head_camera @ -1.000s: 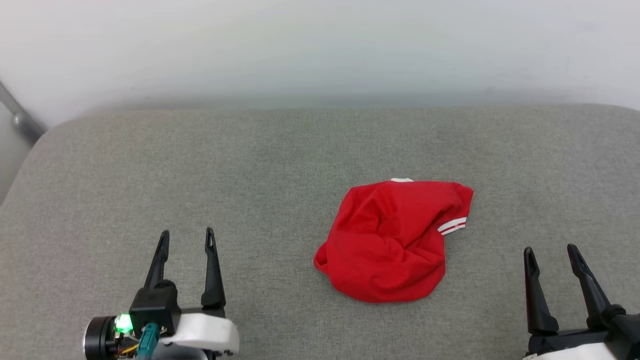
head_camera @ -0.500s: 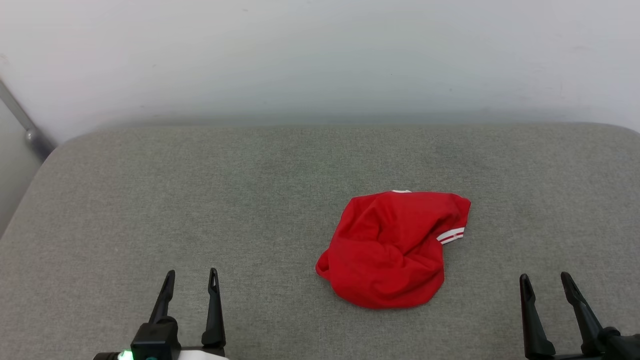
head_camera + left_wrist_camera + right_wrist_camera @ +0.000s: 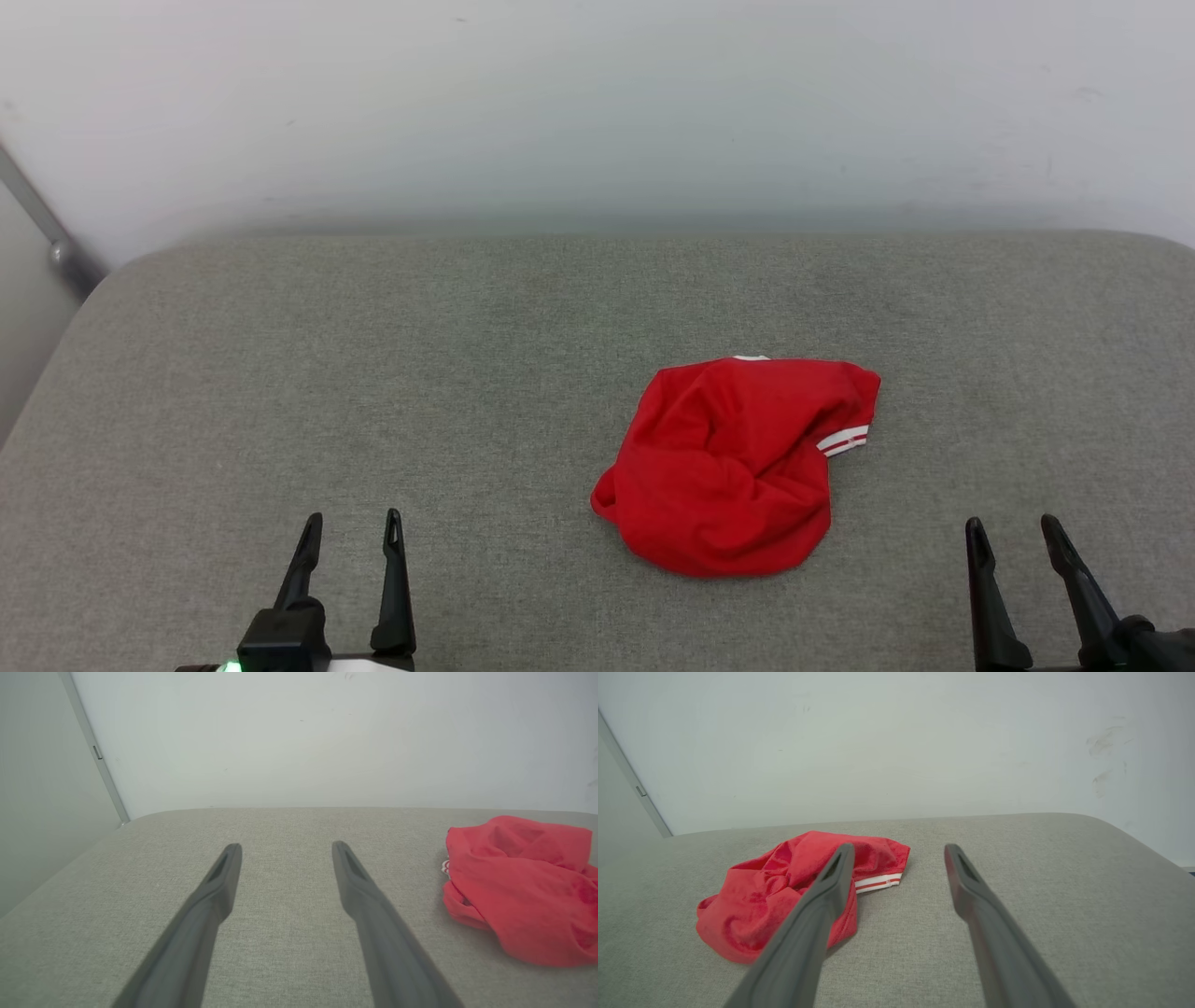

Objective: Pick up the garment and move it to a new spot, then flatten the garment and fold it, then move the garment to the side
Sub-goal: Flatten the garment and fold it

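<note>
The garment (image 3: 733, 462) is a bright red crumpled heap on the grey cushion, right of centre, with a red-and-white striped hem poking out at its right side. In the left wrist view the garment (image 3: 518, 886) lies off to the right; in the right wrist view the garment (image 3: 780, 891) lies left, partly behind one finger. My left gripper (image 3: 353, 525) stands open at the lower left, well clear of the cloth. Open too, my right gripper (image 3: 1011, 530) sits at the lower right, apart from the heap. Nothing is between either pair of fingers.
The grey fabric surface (image 3: 373, 373) has rounded corners and ends at a pale wall (image 3: 597, 112) behind. A metal strip (image 3: 47, 238) runs down the wall at the far left. Bare cushion lies left of and behind the garment.
The head camera has tilted, so the whole scene sits lower in view than a second ago and less of both grippers shows. The garment lies as before.
</note>
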{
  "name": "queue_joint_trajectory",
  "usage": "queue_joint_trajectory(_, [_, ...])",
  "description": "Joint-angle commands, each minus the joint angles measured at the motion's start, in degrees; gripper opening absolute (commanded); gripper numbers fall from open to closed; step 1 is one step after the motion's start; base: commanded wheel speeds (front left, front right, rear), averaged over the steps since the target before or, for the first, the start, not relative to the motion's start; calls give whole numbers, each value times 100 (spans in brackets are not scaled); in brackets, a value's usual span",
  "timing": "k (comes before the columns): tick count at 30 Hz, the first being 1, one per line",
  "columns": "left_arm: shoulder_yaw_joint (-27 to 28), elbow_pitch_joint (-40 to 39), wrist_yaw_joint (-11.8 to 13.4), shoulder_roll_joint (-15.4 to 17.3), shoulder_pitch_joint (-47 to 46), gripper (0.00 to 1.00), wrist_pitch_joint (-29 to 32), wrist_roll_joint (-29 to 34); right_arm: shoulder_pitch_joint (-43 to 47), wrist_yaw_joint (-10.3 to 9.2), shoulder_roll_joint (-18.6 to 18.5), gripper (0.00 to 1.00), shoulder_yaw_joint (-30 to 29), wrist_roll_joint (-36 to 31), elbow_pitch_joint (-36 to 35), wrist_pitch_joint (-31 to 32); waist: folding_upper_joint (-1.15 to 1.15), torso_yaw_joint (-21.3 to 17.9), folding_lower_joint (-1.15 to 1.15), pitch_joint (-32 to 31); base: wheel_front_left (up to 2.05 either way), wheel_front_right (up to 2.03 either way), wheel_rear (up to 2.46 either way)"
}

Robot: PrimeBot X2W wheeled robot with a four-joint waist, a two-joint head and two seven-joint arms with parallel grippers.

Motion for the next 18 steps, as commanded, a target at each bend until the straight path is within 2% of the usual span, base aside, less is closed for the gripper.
queue_joint_trajectory(1, [36, 8, -37, -20, 63, 100, -15, 51, 63, -4, 12, 100, 1, 24, 18, -14, 0, 0, 0, -3, 0, 0, 0])
queue_joint_trajectory(18, [183, 40, -210, -115, 65, 100, -15, 133, -20, -4, 12, 100, -16, 45, -62, -14, 0, 19, 0, -9, 0, 0, 0])
